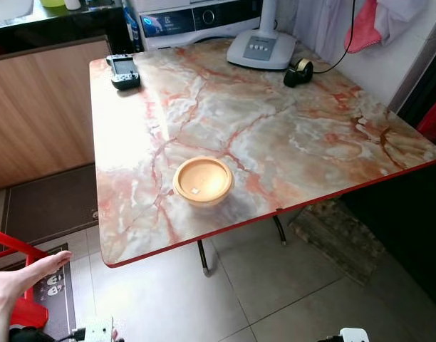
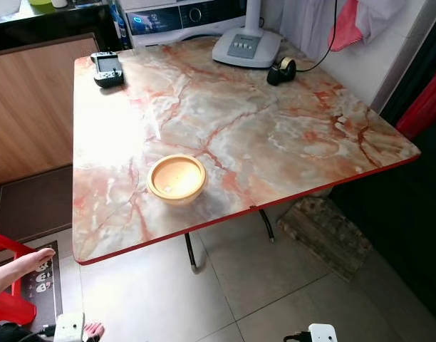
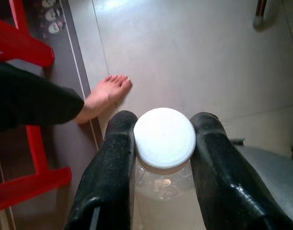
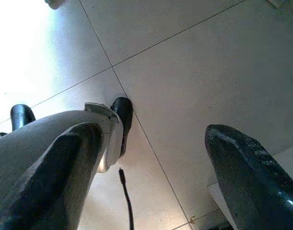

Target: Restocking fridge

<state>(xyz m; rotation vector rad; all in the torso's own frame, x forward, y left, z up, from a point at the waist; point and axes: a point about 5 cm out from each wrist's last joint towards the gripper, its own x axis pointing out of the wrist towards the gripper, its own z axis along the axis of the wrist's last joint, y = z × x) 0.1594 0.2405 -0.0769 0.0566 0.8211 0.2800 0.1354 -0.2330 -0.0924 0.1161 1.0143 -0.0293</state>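
One item held: left gripper [image 3: 163, 143] clamped on white-capped bottle [image 3: 164, 139], low beside robot.
Right gripper [image 4: 156, 177]: spread, empty.
Hazard: person's bare foot [image 3: 104, 97] near, ten o'clock; slip risks striking it.

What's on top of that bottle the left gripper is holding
A white ribbed cap sits on the clear bottle, squeezed between the left gripper's black fingers. The cap hides the mouth; below it the bottle looks clear and see-through, its lower part in frame.

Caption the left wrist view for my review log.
Left tool clamps a white-capped clear bottle above tiled floor, a person's bare foot nearby.
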